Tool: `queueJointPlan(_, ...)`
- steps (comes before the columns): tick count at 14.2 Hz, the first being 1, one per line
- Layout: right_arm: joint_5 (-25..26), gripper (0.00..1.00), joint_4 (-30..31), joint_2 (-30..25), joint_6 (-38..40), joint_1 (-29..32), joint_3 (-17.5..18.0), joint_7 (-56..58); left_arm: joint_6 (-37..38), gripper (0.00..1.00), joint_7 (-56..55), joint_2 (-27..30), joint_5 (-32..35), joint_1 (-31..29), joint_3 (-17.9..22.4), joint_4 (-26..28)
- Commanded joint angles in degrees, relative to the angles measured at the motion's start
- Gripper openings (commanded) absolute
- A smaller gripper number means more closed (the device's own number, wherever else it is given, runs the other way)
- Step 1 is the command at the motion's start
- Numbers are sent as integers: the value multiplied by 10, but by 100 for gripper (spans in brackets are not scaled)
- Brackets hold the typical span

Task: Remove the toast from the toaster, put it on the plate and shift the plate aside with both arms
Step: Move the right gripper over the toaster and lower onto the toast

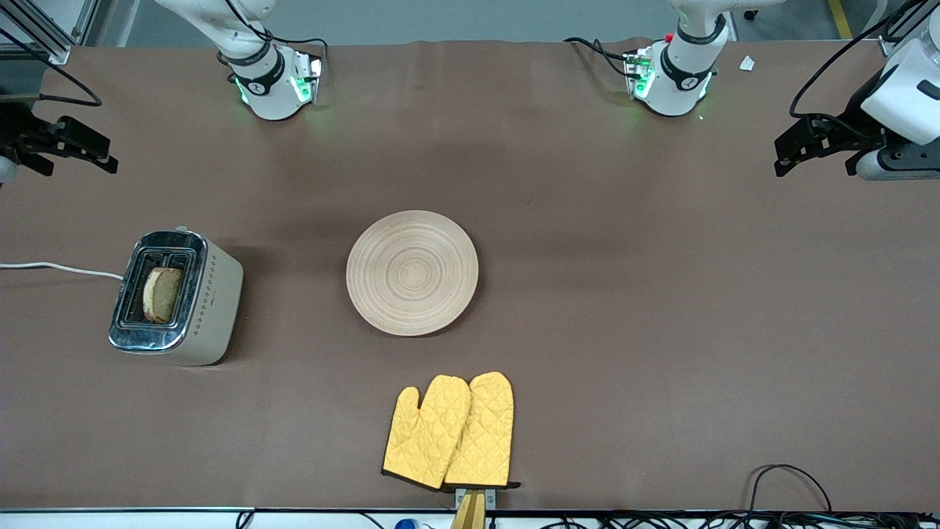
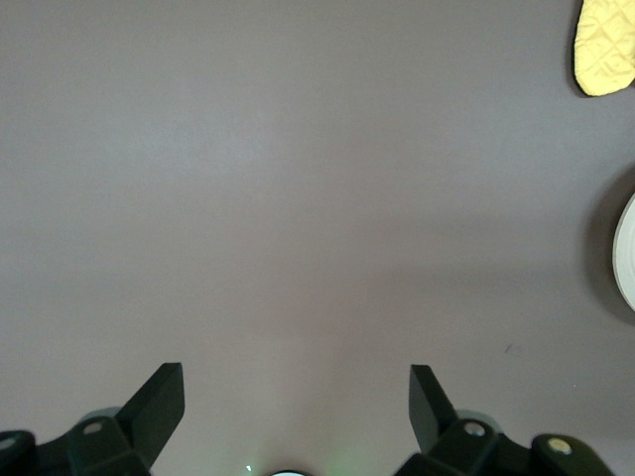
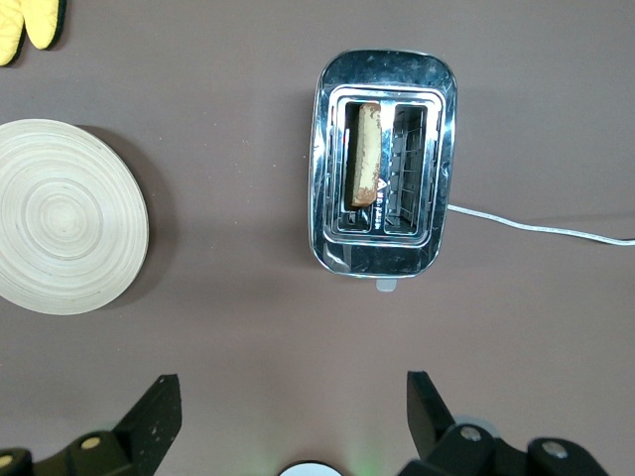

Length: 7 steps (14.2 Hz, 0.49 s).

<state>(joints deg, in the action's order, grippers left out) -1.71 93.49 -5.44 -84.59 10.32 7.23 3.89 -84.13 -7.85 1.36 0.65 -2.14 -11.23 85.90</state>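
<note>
Front view, table [image 1: 661, 330]: brown cloth top; you have both arm bases along its top edge in this view.
Toast [image 1: 162, 294]: stands on edge in one slot of the toaster [image 1: 176, 297], top crust showing above the slot; the second slot looks empty. In the right wrist view you see it as a narrow strip [image 3: 366, 154] in the chrome top [image 3: 382, 164].
Toaster position: toward the right arm's end of the table, white cord [image 1: 59, 269] running off the table edge.
Plate [image 1: 412, 272]: flat on the table near the middle, nothing on it, well apart from the toaster.
Oven mitts [image 1: 452, 432]: yellow pair, overlapping, nearer to the front camera than the plate, close to the table edge.
Right gripper [image 1: 62, 147]: fingers spread wide, holding nothing; hangs over the table's end, up-table of the toaster. Your wrist view looks straight down on toaster and plate [image 3: 64, 216].
Left gripper [image 1: 811, 143]: fingers spread wide, holding nothing; over bare cloth at the left arm's end. Your wrist view shows only a mitt tip [image 2: 605, 50] and a sliver of plate rim [image 2: 626, 253].
</note>
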Motion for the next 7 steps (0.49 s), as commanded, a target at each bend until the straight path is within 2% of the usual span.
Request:
queueJointPlan(1, -2, 100, 13, -12, -1, 2, 1, 6, 0, 100, 17, 6, -6, 0, -4, 1)
queueJointPlan(4, -2, 100, 13, -12, -1, 2, 1, 7, -1, 100, 31, -8, -17, 6, -6, -9)
queueJointPlan(7, -3, 100, 13, -4, -16, 2, 1, 7, -55, 100, 48, -61, -129, 6, -6, 1)
